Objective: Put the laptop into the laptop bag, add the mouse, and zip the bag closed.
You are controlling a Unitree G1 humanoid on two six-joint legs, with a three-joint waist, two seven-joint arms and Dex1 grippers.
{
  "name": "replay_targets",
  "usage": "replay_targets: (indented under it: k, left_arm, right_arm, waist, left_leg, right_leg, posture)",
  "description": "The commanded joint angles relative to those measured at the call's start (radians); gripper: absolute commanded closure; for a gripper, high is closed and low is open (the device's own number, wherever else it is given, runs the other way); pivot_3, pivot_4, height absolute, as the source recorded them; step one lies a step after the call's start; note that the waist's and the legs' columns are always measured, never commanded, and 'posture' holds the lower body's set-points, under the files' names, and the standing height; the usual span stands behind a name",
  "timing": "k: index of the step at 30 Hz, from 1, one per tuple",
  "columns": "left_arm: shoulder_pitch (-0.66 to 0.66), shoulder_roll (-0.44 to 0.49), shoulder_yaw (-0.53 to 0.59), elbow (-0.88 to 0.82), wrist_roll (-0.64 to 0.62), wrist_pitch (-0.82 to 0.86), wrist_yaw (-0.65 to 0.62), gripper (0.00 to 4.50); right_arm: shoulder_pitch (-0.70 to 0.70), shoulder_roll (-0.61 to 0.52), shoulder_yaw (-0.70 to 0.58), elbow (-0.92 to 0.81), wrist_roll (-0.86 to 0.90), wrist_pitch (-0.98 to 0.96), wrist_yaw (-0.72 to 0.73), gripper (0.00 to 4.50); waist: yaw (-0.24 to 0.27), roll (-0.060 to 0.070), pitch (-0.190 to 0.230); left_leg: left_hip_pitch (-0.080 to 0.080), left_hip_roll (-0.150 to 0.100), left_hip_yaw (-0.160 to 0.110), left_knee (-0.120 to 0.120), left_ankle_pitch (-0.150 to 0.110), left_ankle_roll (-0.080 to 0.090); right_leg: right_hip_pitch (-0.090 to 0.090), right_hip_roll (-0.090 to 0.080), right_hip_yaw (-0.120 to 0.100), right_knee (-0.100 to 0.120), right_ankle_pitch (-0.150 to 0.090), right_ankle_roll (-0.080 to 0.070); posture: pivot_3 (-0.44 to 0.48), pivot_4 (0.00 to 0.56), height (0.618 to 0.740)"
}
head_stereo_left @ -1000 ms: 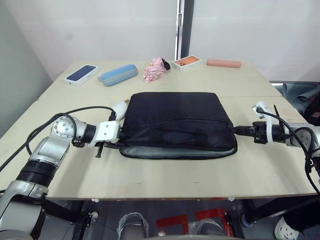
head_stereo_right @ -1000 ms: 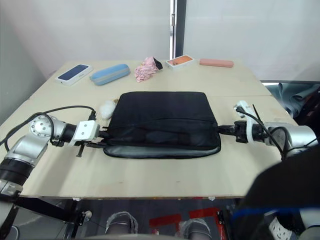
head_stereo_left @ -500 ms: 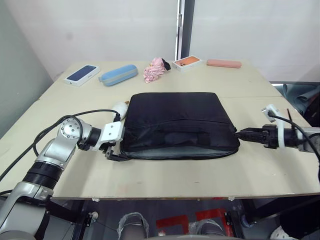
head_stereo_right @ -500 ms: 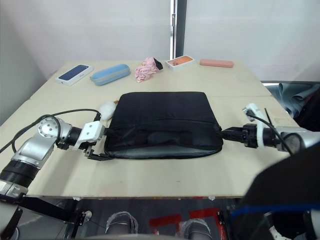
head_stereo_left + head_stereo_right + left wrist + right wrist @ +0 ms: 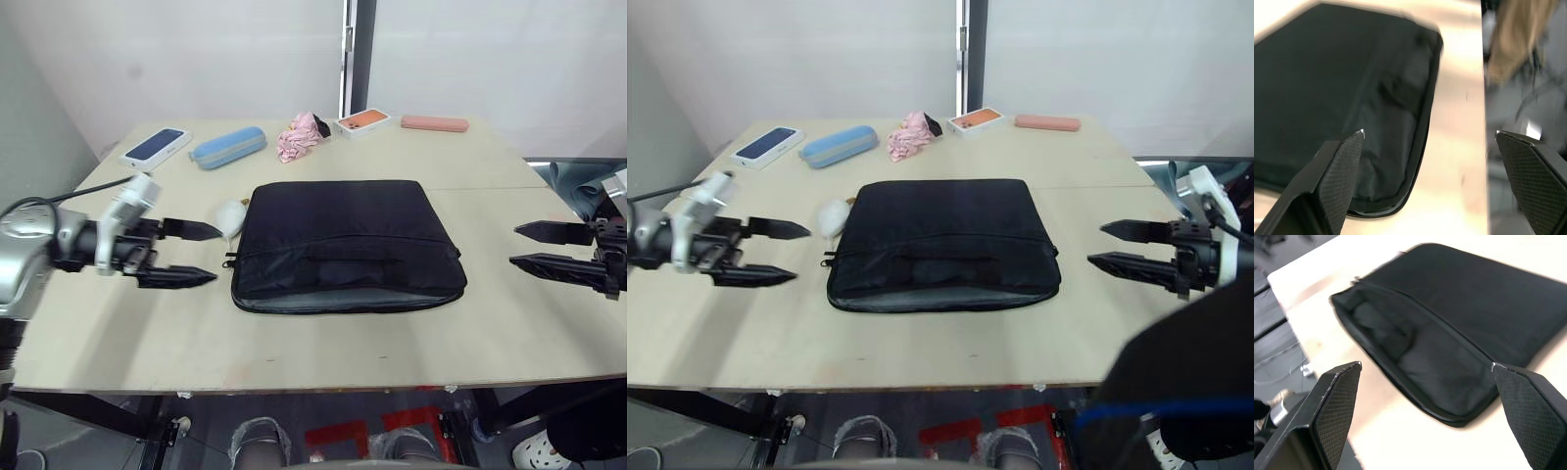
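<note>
now the laptop bag (image 5: 348, 245) lies flat mid-table, its near edge apparently still agape. both the left gripper (image 5: 201, 254) and right gripper (image 5: 524, 245) hang spread and empty, clear of its ends. best pin one corner, then draw the zipper steadily along.

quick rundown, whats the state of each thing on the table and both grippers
laptop bag: flat on the table, near-edge opening looks still partly unzipped
white oval thing: on the table at the bag's left edge
left gripper: open, off the bag
right gripper: open, off the bag
blue case: closed, at the far side
phone box: closed
</note>
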Motion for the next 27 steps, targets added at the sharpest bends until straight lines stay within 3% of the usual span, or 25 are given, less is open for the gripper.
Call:
replay_targets:
  k: [1,4,8,11,12,14,18,27]
  left_arm:
    - [0.088,0.027,0.16,0.066,-0.045,0.063,0.019,0.0]
    - [0.18,0.032,0.219,0.07,-0.024,0.049,0.02,0.0]
    - [0.288,0.026,0.304,0.0,-0.05,0.065,0.027,0.0]
    - [0.288,0.028,0.285,0.013,-0.047,0.04,-0.001,0.0]
    - [0.285,0.028,0.277,0.013,-0.044,0.035,-0.008,0.0]
    - [0.284,0.027,0.262,-0.017,-0.048,0.031,-0.021,0.0]
    - [0.235,0.036,0.199,-0.1,-0.064,0.017,-0.052,0.0]
    - [0.048,0.026,0.046,-0.066,-0.053,-0.025,-0.073,0.0]
  right_arm:
    - [0.009,0.023,-0.073,-0.049,0.063,0.011,-0.037,0.82]
    - [0.011,0.036,-0.064,-0.053,0.091,0.018,-0.062,1.83]
    - [-0.036,0.043,0.04,-0.042,0.099,0.014,-0.101,3.24]
    - [-0.129,0.062,0.178,-0.026,0.08,-0.007,-0.125,4.31]
    - [-0.149,0.064,0.209,-0.019,0.07,-0.014,-0.128,4.45]
    - [-0.201,0.075,0.284,-0.001,0.053,-0.023,-0.125,4.45]
    - [-0.397,0.15,0.556,0.051,-0.064,-0.065,-0.123,4.45]
    - [-0.678,0.357,0.938,0.243,-0.32,-0.185,-0.067,4.45]
  waist:
    - [-0.006,0.0,0.0]
    - [-0.007,0.0,0.0]
    - [-0.006,-0.001,0.001]
    - [-0.004,-0.001,0.001]
    - [-0.004,-0.001,0.001]
    - [-0.004,-0.001,0.001]
    - [-0.007,-0.001,0.001]
    - [-0.01,-0.001,0.0]
  left_leg:
    - [0.0,0.0,0.0,0.0,0.0,0.0]
    - [0.0,0.0,0.0,0.0,0.0,0.0]
    - [0.0,0.0,0.0,-0.001,0.0,0.0]
    - [0.0,0.0,-0.001,-0.001,0.0,0.0]
    - [0.001,0.0,-0.001,-0.001,0.0,0.0]
    - [0.001,0.0,-0.001,-0.001,0.0,0.0]
    - [0.0,0.0,-0.001,-0.001,0.0,0.0]
    - [-0.002,0.0,-0.001,-0.001,0.0,0.0]
  right_leg:
    - [0.0,0.0,0.0,0.0,0.0,0.0]
    - [0.0,0.0,0.0,-0.001,-0.001,0.001]
    - [0.0,0.0,0.0,-0.002,-0.001,0.001]
    - [0.001,0.0,-0.001,-0.001,-0.001,0.001]
    - [0.001,0.0,0.0,-0.001,-0.001,0.001]
    - [0.001,0.0,-0.001,-0.001,-0.001,0.001]
    - [0.0,0.0,-0.001,-0.001,0.0,0.001]
    - [-0.002,0.001,-0.002,0.001,0.0,0.0]
  posture:
    - [0.0,0.15,0.74]
    - [0.0,0.15,0.74]
    - [0.0,0.15,0.74]
    - [0.0,0.15,0.74]
    - [0.0,0.15,0.74]
    - [0.0,0.15,0.74]
    - [0.0,0.15,0.74]
    - [0.0,0.15,0.74]
